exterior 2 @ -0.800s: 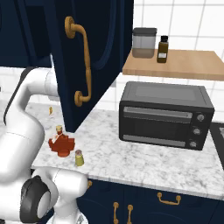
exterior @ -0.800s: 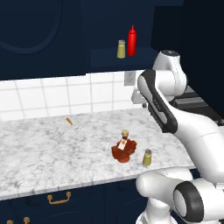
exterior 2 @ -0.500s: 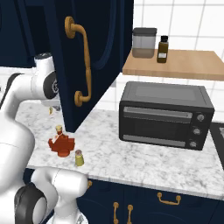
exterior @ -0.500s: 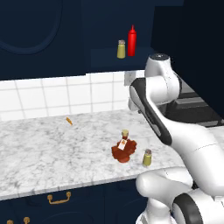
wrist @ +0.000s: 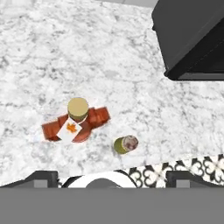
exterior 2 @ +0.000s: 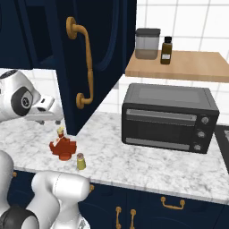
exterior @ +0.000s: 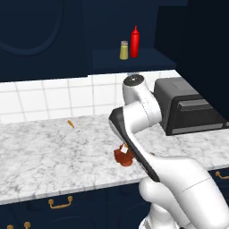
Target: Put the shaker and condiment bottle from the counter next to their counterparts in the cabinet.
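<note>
Shaker: small yellow-olive cylinder (wrist: 126, 144) with a greyish cap, upright on the marble counter (wrist: 65, 48), almost straight under the gripper and just nearer the counter's front edge than the bottle.
Gripper: (wrist: 109, 175) high above the counter, looking straight down; fingers (wrist: 41, 177) spread wide apart, nothing between them, touching nothing.
Condiment bottle: squat dark red-brown ribbed body (wrist: 76, 122), tan cork-like cap, white tag on the shoulder; upright, below and slightly to one side of the gripper, just beside the shaker, not touching it.
Handling, shaker: judged light, rigid, smooth-sided; likely to tip or slide if nudged off-centre. Best taken across the body below the cap, fingers coming down on either side.
Handling, bottle: judged heavier, stiff; ribs should give grip. Body looks wide for the fingers; neck under the cork seems the surer hold. Cork itself may be loose, so avoid it.
Risk: the two stand close; a finger descending between them could knock either over.
Toaster oven: black box (wrist: 192, 35), well off to the side of the gripper.
Cabinet: navy shelf (exterior: 129, 60) far above the gripper, carrying a red squeeze bottle (exterior: 134, 41) and a second shaker (exterior: 124, 50), side by side.
</note>
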Available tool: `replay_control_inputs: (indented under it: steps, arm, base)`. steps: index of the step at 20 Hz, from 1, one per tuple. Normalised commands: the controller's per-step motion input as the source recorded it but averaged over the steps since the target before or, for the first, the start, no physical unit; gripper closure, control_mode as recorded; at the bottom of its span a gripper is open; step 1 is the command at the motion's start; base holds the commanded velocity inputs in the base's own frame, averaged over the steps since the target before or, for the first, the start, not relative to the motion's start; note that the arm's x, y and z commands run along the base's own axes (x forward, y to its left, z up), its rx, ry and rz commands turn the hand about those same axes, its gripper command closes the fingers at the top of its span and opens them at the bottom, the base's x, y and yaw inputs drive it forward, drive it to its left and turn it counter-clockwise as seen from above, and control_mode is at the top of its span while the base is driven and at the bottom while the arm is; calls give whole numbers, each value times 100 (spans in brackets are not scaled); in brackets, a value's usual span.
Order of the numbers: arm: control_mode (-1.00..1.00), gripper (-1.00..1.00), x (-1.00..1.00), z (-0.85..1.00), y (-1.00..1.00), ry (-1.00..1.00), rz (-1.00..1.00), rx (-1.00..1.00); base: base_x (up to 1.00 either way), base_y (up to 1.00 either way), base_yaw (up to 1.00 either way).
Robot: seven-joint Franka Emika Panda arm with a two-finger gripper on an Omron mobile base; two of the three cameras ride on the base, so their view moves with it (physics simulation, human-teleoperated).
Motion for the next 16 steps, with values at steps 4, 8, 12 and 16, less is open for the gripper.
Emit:
replay_control_inputs:
  steps: [4,8,12,16]
  arm:
    - [-100,-100,-25,-49,53,-16,-68,0]
    - [-100,-100,-1,-62,46,-13,-73,0]
    - [-100,-100,1,-74,1,-22,-51,0]
    - [-100,-100,1,-4,3,-8,-16,0]
  base:
    - [0,0,0]
    - [0,0,0]
    - [0,0,0]
    - [0,0,0]
